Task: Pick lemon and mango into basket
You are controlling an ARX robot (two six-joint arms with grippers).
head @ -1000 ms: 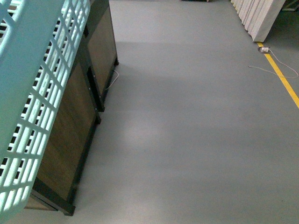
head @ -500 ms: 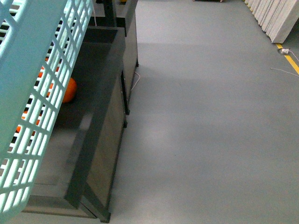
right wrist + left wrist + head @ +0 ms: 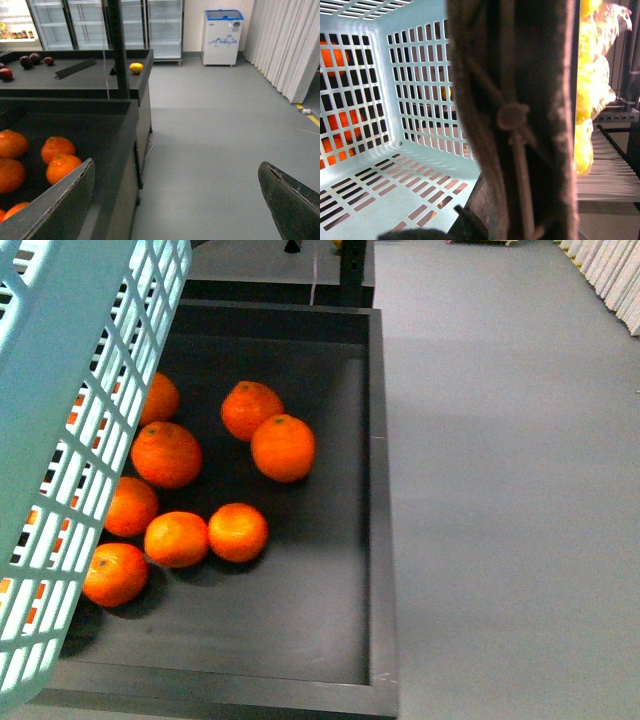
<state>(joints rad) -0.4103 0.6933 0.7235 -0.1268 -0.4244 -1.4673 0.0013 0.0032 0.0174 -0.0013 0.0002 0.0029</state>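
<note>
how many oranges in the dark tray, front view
8 oranges in the tray: a touching pair mid-tray, another pair nearer, four along the basket wall. More orange shows through its slots, so some may be hidden.

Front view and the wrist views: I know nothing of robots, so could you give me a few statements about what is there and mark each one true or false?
1. Oranges lie in the dark bin. True.
2. The turquoise basket already holds a lemon. False: the part of its floor that the left wrist view shows is bare.
3. The right gripper has its jaws shut on an orange. False: the jaws stand wide open, with nothing between them.
4. A yellow fruit lies on the further table behind the bin. True.
</note>
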